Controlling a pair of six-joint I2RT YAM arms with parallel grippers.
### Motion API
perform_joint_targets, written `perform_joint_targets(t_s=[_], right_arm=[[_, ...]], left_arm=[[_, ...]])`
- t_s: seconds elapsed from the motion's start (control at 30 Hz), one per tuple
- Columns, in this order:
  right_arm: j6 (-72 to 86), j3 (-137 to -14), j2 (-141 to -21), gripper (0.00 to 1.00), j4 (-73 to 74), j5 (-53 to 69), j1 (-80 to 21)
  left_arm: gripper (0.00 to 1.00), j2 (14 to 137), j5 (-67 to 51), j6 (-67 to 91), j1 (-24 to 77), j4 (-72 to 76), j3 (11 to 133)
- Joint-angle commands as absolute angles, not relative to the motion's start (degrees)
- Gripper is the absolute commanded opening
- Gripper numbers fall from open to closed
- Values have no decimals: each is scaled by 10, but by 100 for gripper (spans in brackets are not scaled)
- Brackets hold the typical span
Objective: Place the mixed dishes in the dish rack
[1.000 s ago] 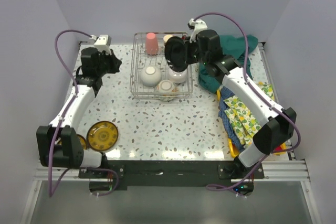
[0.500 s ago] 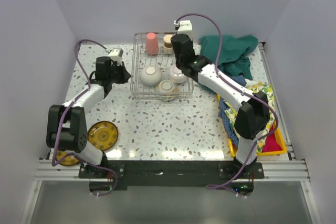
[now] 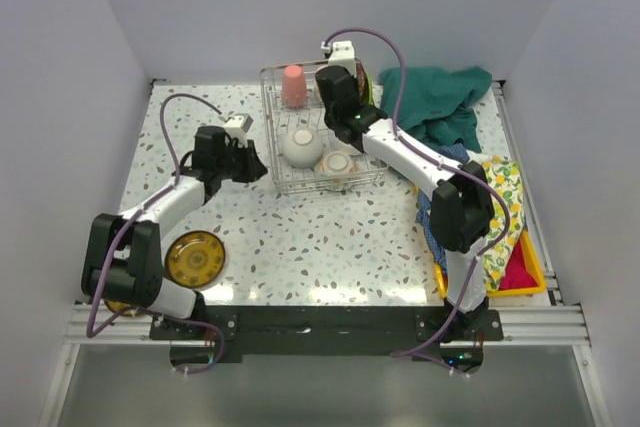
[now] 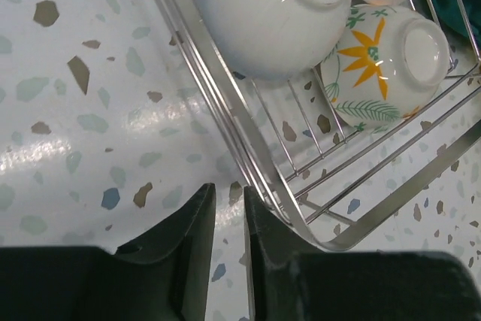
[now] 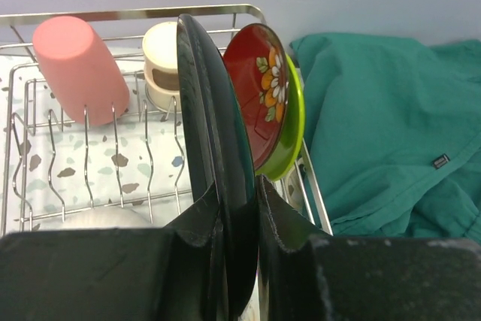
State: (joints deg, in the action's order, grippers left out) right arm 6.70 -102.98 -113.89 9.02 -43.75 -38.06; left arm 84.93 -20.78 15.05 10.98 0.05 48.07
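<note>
The wire dish rack (image 3: pixel 275 182) stands at the table's back middle. It holds a salmon-pink cup (image 3: pixel 292 85), a white bowl (image 3: pixel 303 147) and a floral bowl (image 3: pixel 338 162). My right gripper (image 3: pixel 350 125) is shut on a black plate (image 5: pixel 214 133), held on edge inside the rack beside the red floral plate (image 5: pixel 259 88) and lime-green plate (image 5: pixel 293 122). My left gripper (image 3: pixel 255 162) is slightly open and empty, with one finger (image 4: pixel 259 219) against the rack's front-left rim (image 4: pixel 225 122). A brown-gold plate (image 3: pixel 195 259) lies at the front left.
A green cloth (image 3: pixel 440 107) lies right of the rack. A yellow-patterned cloth (image 3: pixel 495 207) drapes over a yellow tray (image 3: pixel 525 285) at the right edge. A second brown-gold plate (image 3: pixel 122 299) peeks out by the left arm's base. A cream cup (image 5: pixel 161 62) stands in the rack's back.
My left gripper has moved right to the rack's front-left rim. The rack has shifted right and turned slightly. My right gripper has carried the black plate to the rack's back right.
</note>
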Motion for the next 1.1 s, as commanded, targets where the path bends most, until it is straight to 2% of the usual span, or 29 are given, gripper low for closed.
perform_joint_targets(t_s=[0.0,0.13,0.43,1.07], right_arm=[[57,-1079,-1161,0,40,-431,-372],[53,-1109,-1197,0,43,-418,-365],[55,-1177,-1266,0,39,-425,-347],[100,-1169,-1318,0,87,-400,-345]], left_arm=[[29,813,-203,141,71,-75,476],[30,804,-227,135,52,-109,469],[31,759,-228,153,43,-84,437],[33,764,-223,148,15,-91,434]])
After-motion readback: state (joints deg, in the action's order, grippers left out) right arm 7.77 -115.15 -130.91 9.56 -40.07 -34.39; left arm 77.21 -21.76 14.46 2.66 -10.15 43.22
